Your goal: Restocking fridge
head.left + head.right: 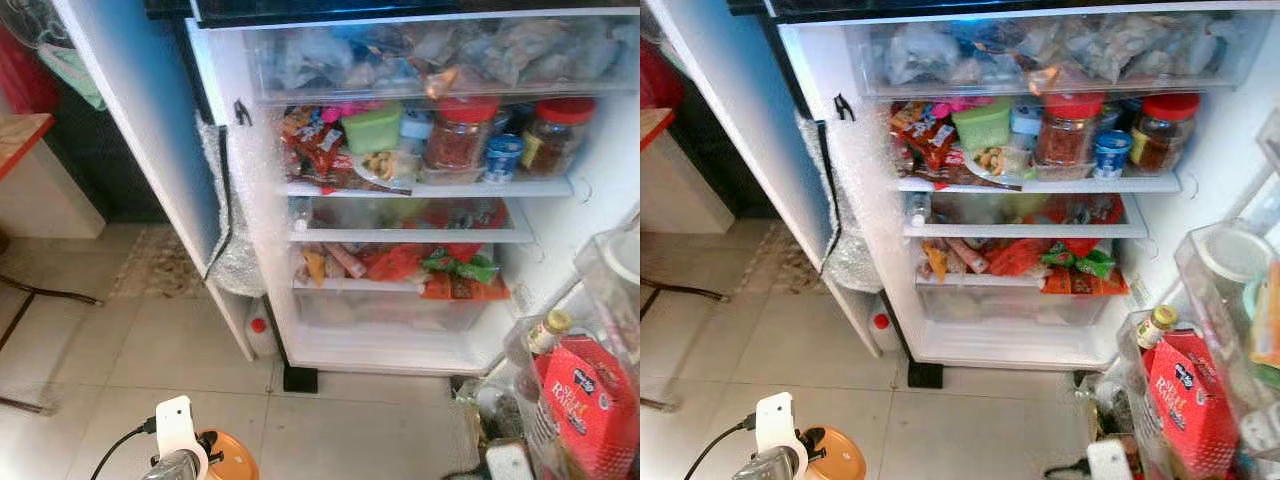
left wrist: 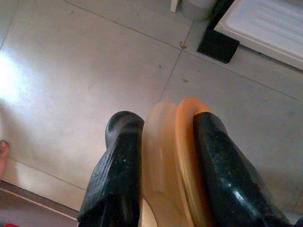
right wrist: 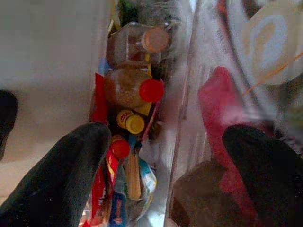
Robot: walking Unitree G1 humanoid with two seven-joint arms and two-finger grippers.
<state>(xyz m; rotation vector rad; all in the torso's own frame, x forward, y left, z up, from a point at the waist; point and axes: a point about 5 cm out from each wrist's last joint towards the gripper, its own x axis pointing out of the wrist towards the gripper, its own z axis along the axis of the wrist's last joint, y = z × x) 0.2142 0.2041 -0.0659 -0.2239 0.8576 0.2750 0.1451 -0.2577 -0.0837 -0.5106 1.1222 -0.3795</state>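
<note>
White lettering on the red packet (image 1: 583,400) in the fridge door shelf, too blurred to read for sure. No other readable text anywhere.

The fridge (image 1: 262,240) stands open ahead, its door shelves (image 1: 1225,330) swung out to the right. A top drawer (image 1: 440,55) holds bagged food; on the shelf (image 1: 430,188) below it stand two jars (image 1: 460,132), a small tub (image 1: 502,157) between them, and a lidded box (image 1: 372,127) to their left. Lower down, packets (image 1: 400,265) lie over the bottom drawer (image 1: 385,308). In the door shelves sit a bottle (image 1: 545,335) and a carton (image 1: 590,400). A small bottle (image 1: 260,335) rests on the floor (image 1: 150,350) at the fridge's left foot. Near the bottom left, the left gripper (image 2: 158,156) grips a disc (image 2: 177,156) above the floor.
</note>
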